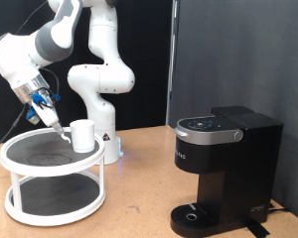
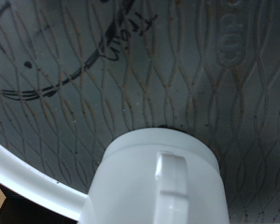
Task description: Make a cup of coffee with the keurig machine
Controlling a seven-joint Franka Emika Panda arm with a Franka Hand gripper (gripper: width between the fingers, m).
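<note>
Hovering my fingers (image 1: pixel 58 126) just beside the cup (image 1: pixel 82 135) on the white rack's (image 1: pixel 50 188) top shelf; their spread I cannot tell. The keurig machine (image 1: pixel 224 169) stands well apart.

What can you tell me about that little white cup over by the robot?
The cup is a small plain white mug, ceramic by its look, standing upright on the top shelf of a white two-tier round rack, near the shelf's edge at the exterior view's right. The wrist view shows its handle and a dark patterned shelf mat beneath it. Its inside cannot be seen. The end effector hangs close beside it; whether they touch is unclear.
</note>
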